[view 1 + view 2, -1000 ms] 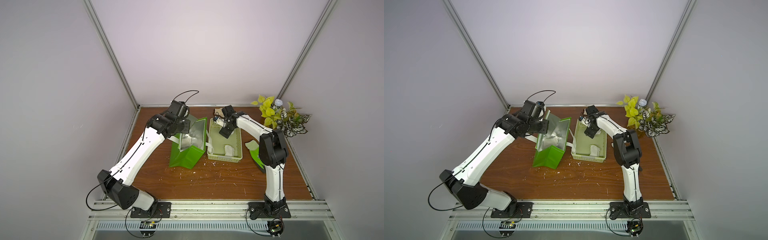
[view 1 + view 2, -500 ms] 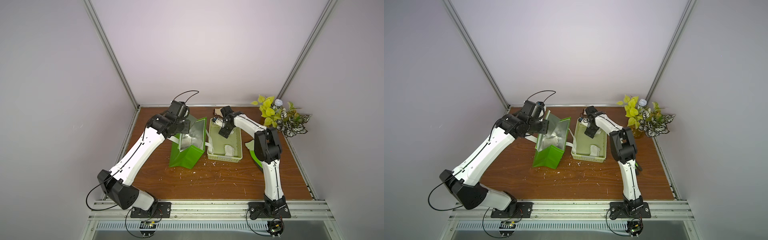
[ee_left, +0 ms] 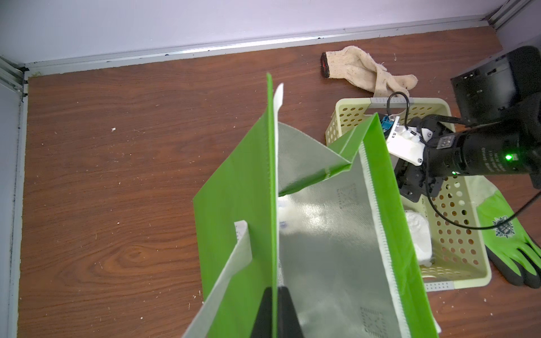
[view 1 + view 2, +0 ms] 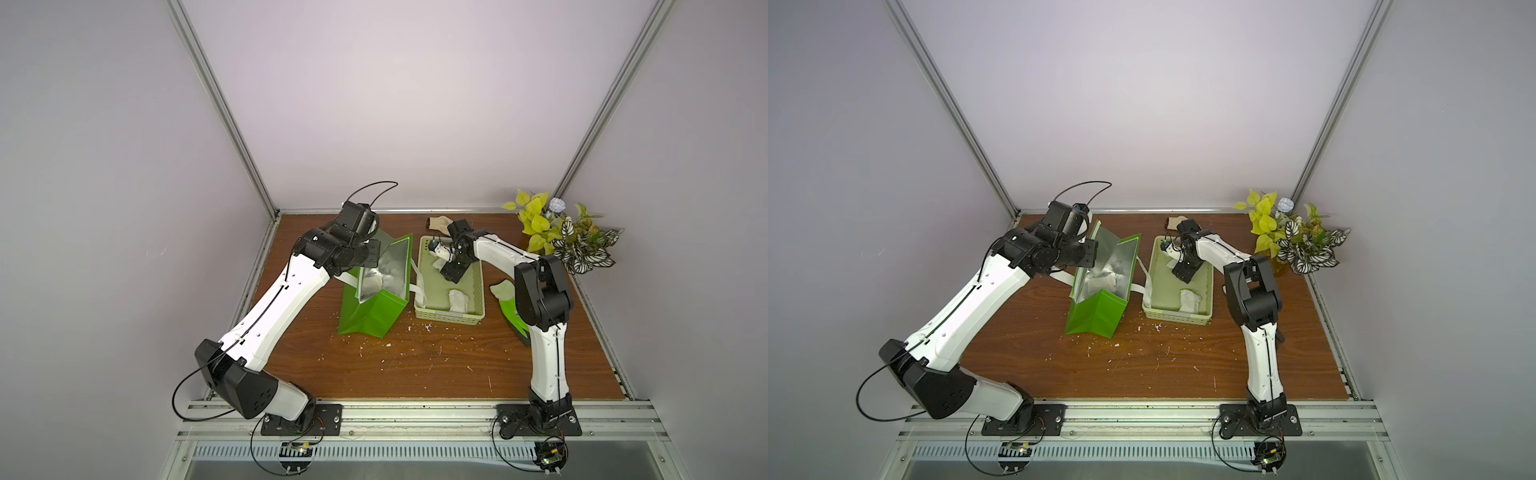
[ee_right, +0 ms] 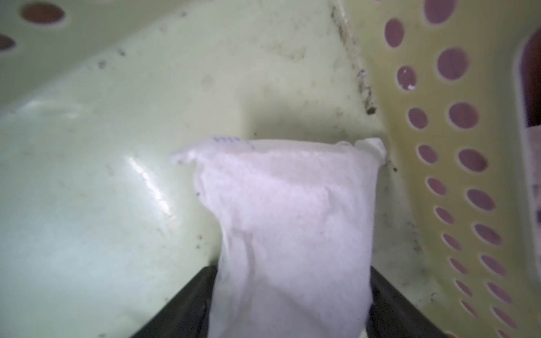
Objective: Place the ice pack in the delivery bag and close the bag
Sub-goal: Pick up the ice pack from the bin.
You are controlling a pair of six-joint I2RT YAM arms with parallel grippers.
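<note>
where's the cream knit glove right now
In both top views the cream glove lies on the wooden table by the back wall, just behind the far end of the pale green basket.

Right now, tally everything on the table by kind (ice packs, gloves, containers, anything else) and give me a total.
Ice packs: 3, one in the delivery bag, two in the basket
Gloves: 2, cream and green
Delivery bag: 1
Basket: 1
Plant: 1
Total: 8

the delivery bag (image 4: 370,311) stands just left of the basket (image 4: 449,322).
</note>
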